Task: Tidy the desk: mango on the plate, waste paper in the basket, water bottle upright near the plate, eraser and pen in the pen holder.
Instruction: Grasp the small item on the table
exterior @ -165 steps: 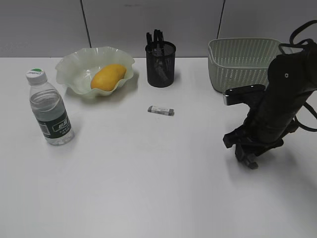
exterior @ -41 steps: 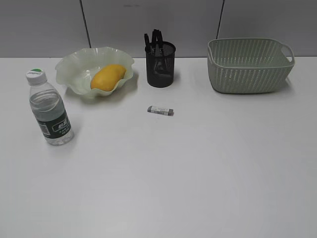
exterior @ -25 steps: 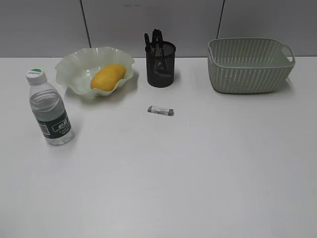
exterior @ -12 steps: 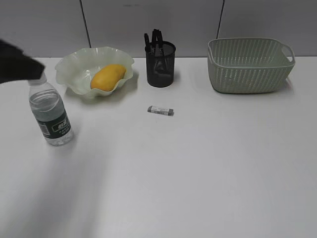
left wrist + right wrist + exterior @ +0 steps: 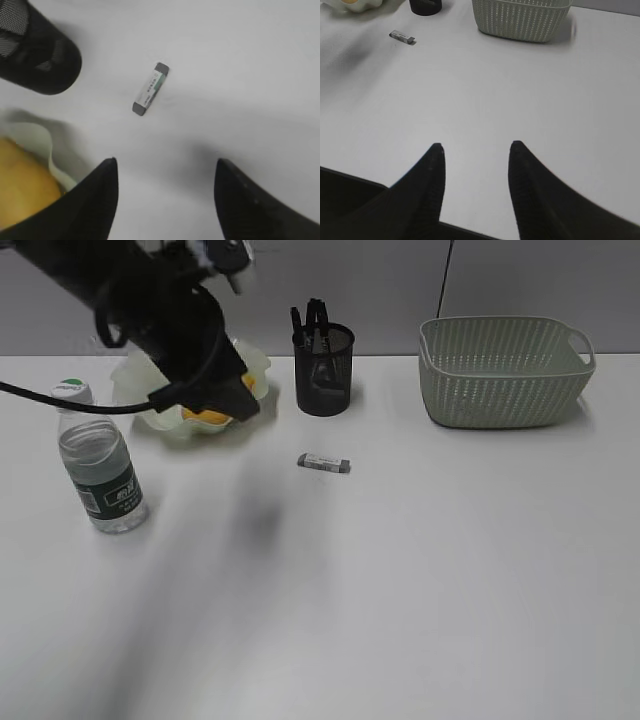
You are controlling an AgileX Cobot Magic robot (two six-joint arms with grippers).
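L gripper [image 5: 165, 167]: jaws apart, nothing between them, above bare table [image 5: 400, 570], just beside plate [image 5: 135, 380]. Eraser [image 5: 150, 88] lies flat ahead of it, near pen holder [image 5: 323, 368], not touching. Mango [image 5: 205, 416] sits on plate, partly hidden by L arm [image 5: 160, 310]. Water bottle [image 5: 98, 462] upright, near plate. R gripper [image 5: 476, 150]: jaws apart, empty, well back from basket [image 5: 505, 370]. Waste paper: not discernible.
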